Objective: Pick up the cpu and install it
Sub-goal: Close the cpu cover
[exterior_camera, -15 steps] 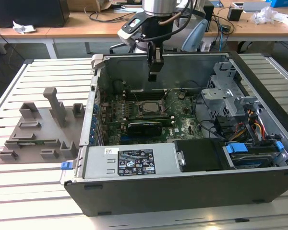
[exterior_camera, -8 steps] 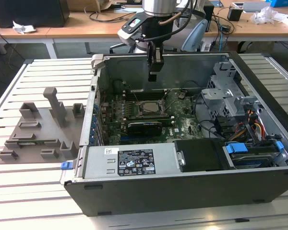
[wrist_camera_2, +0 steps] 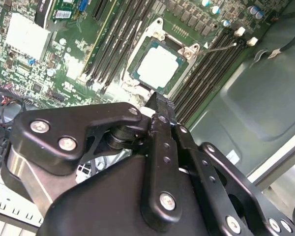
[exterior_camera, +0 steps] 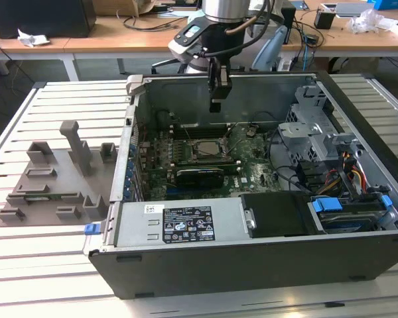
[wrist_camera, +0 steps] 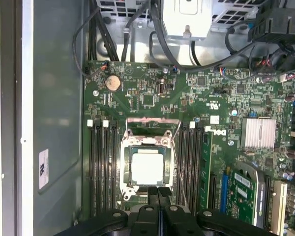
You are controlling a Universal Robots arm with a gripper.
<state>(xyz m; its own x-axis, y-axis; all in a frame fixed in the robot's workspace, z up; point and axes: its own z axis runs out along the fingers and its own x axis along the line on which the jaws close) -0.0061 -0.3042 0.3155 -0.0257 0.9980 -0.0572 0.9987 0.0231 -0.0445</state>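
the gripper (exterior_camera: 216,105) hangs over the open computer case (exterior_camera: 252,268), above the motherboard (exterior_camera: 252,169) and not touching it. in both wrist views its two black fingers (wrist_camera: 152,196) are pressed flat together, with no gap between them, and nothing is held between them. in the second wrist view the tip of the gripper (wrist_camera_2: 157,101) points down toward the board, just beside the socket.

the cpu (wrist_camera: 147,167) lies flat inside the socket (wrist_camera: 150,125) in the middle of the green motherboard (wrist_camera: 152,93). its pale silver top faces up, and a darker rim goes around it. in the first wrist view the gripper (wrist_camera: 158,190) is near one edge of the cpu but apart from it. the cpu (wrist_camera_2: 157,66) sits between two groups of long black memory slots (wrist_camera_2: 113,44). a thin wire lever (wrist_camera: 176,169) runs along one side of the socket.

in the exterior view the cpu (exterior_camera: 205,149) shows as a small light square deep in the case, below the gripper. a silver heat sink (wrist_camera: 259,132) and a round coin battery (wrist_camera: 112,82) are also on the board. a grey tray (exterior_camera: 53,185) lies on the slatted table (exterior_camera: 46,278), at the exterior view's left of the case.
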